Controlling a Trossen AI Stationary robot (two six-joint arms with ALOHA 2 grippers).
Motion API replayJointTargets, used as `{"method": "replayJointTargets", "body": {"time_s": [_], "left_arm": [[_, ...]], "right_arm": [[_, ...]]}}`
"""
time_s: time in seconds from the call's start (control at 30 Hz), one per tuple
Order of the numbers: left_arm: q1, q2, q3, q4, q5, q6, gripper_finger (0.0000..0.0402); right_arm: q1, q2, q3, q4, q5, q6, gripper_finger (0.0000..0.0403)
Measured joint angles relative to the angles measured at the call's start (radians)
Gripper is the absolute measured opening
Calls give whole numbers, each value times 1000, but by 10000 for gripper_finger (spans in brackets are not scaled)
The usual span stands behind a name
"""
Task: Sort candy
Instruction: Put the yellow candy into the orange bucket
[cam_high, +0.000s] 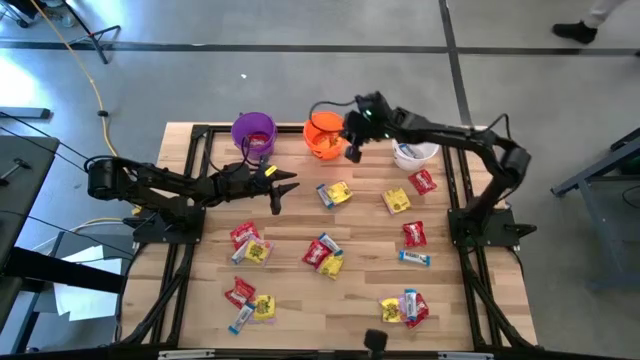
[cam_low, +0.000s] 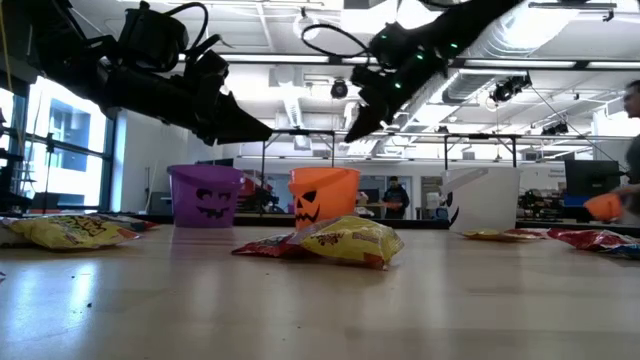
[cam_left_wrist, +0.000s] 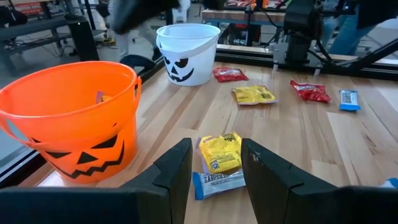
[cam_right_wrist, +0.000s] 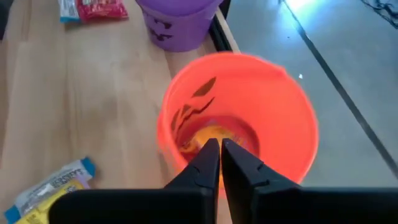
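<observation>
Red, yellow and blue-and-white candy lies scattered flat on the wooden table (cam_high: 300, 300). My left gripper (cam_high: 283, 190) hovers open above the table. Just ahead of its fingers (cam_left_wrist: 180, 168) lie a yellow packet (cam_left_wrist: 221, 152) and a blue-and-white bar (cam_left_wrist: 217, 182). My right gripper (cam_high: 352, 152) hangs shut over the orange bucket (cam_high: 322, 135), pointing down into it (cam_right_wrist: 220, 146) and holding nothing that shows. A yellow sweet (cam_right_wrist: 211, 134) rests on the bucket's bottom.
The purple bucket (cam_high: 253, 132) stands left of the orange one and the white bucket (cam_high: 413, 152) right of it, all along the far edge. Candy clusters lie mid-table (cam_high: 322, 253) and near the front edge (cam_high: 405, 308). A person (cam_low: 630, 150) stands beyond the table.
</observation>
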Motion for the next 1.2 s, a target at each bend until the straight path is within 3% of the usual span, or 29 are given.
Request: {"method": "replayJointTargets", "body": {"time_s": [0.33,0.57,0.9,1.2], "left_arm": [[-4,-6,2,-50,15,6,125],[-35,-91,94,-468,48,12,77],[-191,-135,278,-946,46,5,5],[-315,-135,357,-1181,13,-139,0]], "right_arm": [[104,-278,-476,408,42,199,1],[197,-444,-678,556,167,224,1],[216,-524,-734,576,192,189,0],[216,-524,-734,552,187,179,0]]}}
